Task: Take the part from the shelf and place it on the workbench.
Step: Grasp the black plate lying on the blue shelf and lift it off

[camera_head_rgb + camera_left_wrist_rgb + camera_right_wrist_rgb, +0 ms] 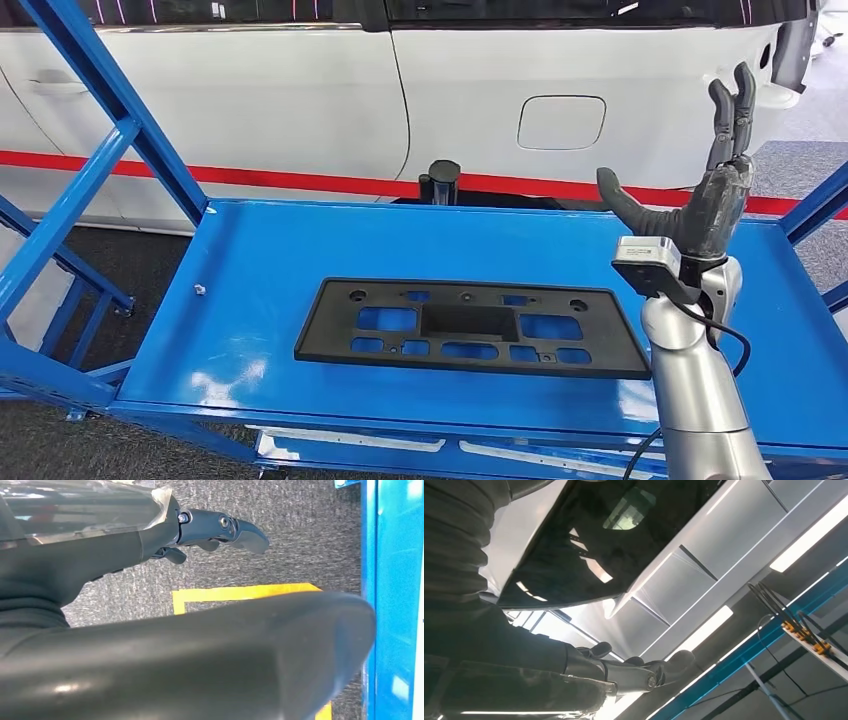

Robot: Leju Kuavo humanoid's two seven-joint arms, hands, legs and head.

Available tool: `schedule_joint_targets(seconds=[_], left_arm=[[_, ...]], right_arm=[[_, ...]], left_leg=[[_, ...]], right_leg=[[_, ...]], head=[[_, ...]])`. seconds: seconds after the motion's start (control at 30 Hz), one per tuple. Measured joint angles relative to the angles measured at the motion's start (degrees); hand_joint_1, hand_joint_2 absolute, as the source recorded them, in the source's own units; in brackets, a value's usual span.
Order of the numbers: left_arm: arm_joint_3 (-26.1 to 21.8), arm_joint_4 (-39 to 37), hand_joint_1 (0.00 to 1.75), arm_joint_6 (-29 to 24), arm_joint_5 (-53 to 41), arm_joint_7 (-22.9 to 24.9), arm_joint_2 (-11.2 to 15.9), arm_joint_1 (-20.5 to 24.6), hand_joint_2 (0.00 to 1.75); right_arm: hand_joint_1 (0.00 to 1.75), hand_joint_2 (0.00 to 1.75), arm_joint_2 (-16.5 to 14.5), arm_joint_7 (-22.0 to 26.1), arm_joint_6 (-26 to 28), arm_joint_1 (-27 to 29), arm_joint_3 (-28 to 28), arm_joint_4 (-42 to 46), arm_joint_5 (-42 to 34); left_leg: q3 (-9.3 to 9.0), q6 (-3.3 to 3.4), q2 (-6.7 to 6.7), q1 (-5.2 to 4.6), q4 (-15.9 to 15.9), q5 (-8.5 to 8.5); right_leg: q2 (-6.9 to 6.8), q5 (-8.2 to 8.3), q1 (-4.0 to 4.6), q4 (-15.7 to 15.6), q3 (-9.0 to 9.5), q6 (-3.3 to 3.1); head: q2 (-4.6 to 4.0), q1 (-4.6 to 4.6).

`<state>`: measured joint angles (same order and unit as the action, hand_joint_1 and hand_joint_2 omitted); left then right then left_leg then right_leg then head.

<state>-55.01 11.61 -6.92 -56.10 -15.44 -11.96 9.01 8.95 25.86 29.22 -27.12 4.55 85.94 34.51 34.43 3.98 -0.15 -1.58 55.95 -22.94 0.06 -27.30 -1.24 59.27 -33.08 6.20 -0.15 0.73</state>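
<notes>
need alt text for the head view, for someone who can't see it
A flat black plastic part with cut-out holes lies on a blue shelf. The robot's right hand is raised above the shelf's right side, fingers pointing up and holding nothing. Behind stands a white car with a red barrier belt in front of it.

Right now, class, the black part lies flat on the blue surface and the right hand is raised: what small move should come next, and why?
Probably lower the right hand toward the black plastic bracket. The hand is raised, fingers pointing up and apart, holding nothing, above the bracket's right end, and the bracket lies untouched on the blue shelf.
</notes>
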Motion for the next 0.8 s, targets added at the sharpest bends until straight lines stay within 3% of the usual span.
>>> schedule_joint_targets(seconds=[0.1,0.17,0.23,0.3,0.33,0.37,0.4,0.5,0.57,0.67,0.73,0.8], left_arm=[[-0.1,0.0,0.0,0.5,0.6,-0.3,0.0,0.0,0.0],[-0.2,0.0,0.0,0.7,0.9,-0.5,0.0,0.0,0.0],[-0.4,0.0,0.0,1.0,1.0,-0.6,0.0,0.0,0.0],[-0.6,0.0,0.0,1.2,1.1,-0.7,0.1,-0.1,0.0],[-0.7,0.0,0.0,1.2,1.2,-0.7,0.1,-0.1,0.0],[-0.7,0.0,0.0,1.3,1.2,-0.7,0.1,-0.1,0.0],[-0.8,0.0,0.0,1.3,1.3,-0.7,0.1,-0.2,0.0],[-0.9,0.0,0.0,1.4,1.6,-0.8,0.1,-0.1,0.0],[-1.0,0.0,0.0,1.4,1.6,-0.9,0.1,-0.1,0.0],[-1.4,0.0,0.0,1.4,1.6,-1.0,0.1,-0.1,0.0],[-1.4,0.0,0.0,1.4,1.6,-1.1,0.1,-0.1,0.0],[-1.4,0.0,0.0,1.4,1.6,-1.1,0.1,-0.1,0.0]], right_arm=[[0.0,1.75,0.1,0.0,0.0,-0.3,0.0,0.0,-0.1],[0.0,1.75,0.1,0.0,0.0,-0.4,0.0,0.0,-0.1],[0.0,1.75,0.1,0.1,-0.1,-0.6,0.0,-0.1,-0.1],[0.0,1.75,0.1,0.1,-0.2,-0.8,0.0,-0.2,-0.2],[0.0,1.75,0.1,0.1,-0.2,-0.8,0.0,-0.3,-0.2],[0.0,1.75,0.1,0.1,-0.2,-0.8,0.0,-0.4,-0.2],[0.0,1.75,0.1,0.1,-0.2,-0.8,0.0,-0.5,-0.3],[0.0,1.75,0.1,0.2,-0.2,-1.4,0.0,-0.7,-0.4],[0.0,1.75,0.1,0.4,-0.3,-2.1,0.0,-0.8,-0.4],[0.0,1.75,0.1,0.6,-0.4,-2.5,0.2,-1.2,-0.7],[0.0,1.75,0.2,0.7,-0.4,-2.7,0.3,-1.4,-0.8],[0.0,1.75,0.3,0.8,-0.4,-2.8,0.4,-1.7,-0.9]], left_leg=[[0.58,-0.82,-0.03,-0.15,0.9,-0.14],[1.09,-1.41,-0.07,-0.04,1.7,-0.75],[3.08,-2.28,-0.11,0.34,6.3,-3.94],[6.51,-3.11,-0.09,1.03,14.4,-8.24],[7.75,-3.41,-0.07,1.43,17.4,-9.44],[7.91,-3.66,-0.05,1.8,18.4,-9.5],[6.85,-3.88,-0.03,2.14,17.0,-8.51],[-0.03,-4.38,-0.14,2.83,5.1,-4.02],[-1.66,-4.12,-0.36,2.62,1.6,-3.29],[-1.31,-2.61,-0.45,2.11,1.4,-2.73],[-1.15,-1.46,-0.37,2.02,1.1,-2.14],[-0.72,-0.68,-0.3,1.72,1.0,-1.74]], right_leg=[[0.06,0.68,0.29,-1.4,0.72,-2.72],[0.04,1.14,-0.1,-1.6,0.61,-3.89],[-0.03,1.48,-0.55,-1.7,0.4,-4.67],[-0.11,1.68,-0.56,-1.7,-0.01,-5.0],[-0.14,1.79,-0.6,-1.7,-0.2,-5.01],[-0.15,1.89,-0.68,-1.6,-0.34,-4.94],[-0.16,1.98,-0.81,-1.6,-0.4,-4.8],[-0.11,2.26,-1.04,-1.6,-0.46,-4.2],[-0.06,2.56,-0.87,-1.8,-0.68,-3.51],[-0.06,2.71,-0.93,-1.9,-1.02,-2.48],[-0.07,0.51,-0.91,1.8,-2.9,-2.87],[-0.06,-3.22,-0.73,10.1,-6.61,-3.7]], head=[[0.0,0.04],[0.0,0.04],[0.0,0.21],[0.0,0.36],[0.0,0.35],[0.0,0.35],[0.0,0.34],[0.0,0.36],[0.0,0.35],[0.0,0.28],[0.0,0.11],[0.0,-0.03]])
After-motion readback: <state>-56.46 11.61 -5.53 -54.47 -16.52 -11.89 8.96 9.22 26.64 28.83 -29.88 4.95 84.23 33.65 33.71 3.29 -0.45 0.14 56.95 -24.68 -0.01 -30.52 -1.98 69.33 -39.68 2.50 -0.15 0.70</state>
